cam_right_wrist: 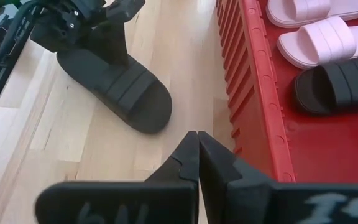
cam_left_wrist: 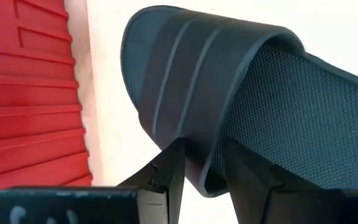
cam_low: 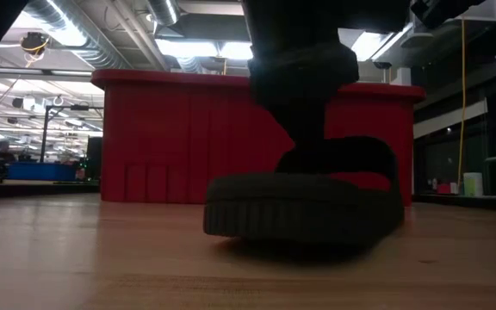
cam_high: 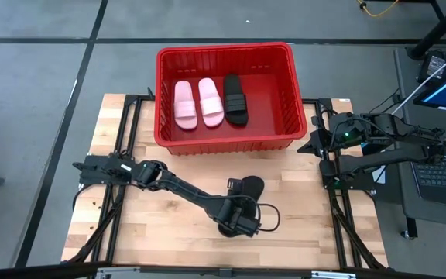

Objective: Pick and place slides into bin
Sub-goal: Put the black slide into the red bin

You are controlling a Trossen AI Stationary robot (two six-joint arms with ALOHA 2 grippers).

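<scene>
We start at the left: the left arm point(cam_high: 169, 184) reaches from the table's 9 o'clock edge across the wooden table point(cam_high: 130, 225) toward about 6 o'clock of centre. The left gripper point(cam_left_wrist: 201, 167) sits there on the fourth slide, a black slide point(cam_high: 248, 188) lying on the table just at 6 o'clock of the bin point(cam_high: 296, 93), apart from it. In the left wrist view we see its two fingers point(cam_left_wrist: 169, 171) straddling the edge of the slide's ribbed strap point(cam_left_wrist: 191, 81), one finger outside, one under the strap, so the jaws are around the strap, not yet clamped on it. In the low view the black slide's sole rests flat on the wood, the arm coming down onto it, the red bin wall behind.

Moving to the centre: the red bin stands at the table's 12 o'clock edge, partly overhanging the far side. Inside we see three slides side by side, soles down: two pale pink slides point(cam_high: 197, 102) toward the bin's 9 o'clock side, touching or nearly so, and one black slide in the bin point(cam_high: 235, 99) just at 3 o'clock of them. The bin's 3 o'clock half is bare red floor.

At the right: the right arm point(cam_high: 385, 143) waits at the table's 3 o'clock edge, the right gripper point(cam_right_wrist: 197, 158) beside the bin's near corner, jaws pressed together on nothing
</scene>
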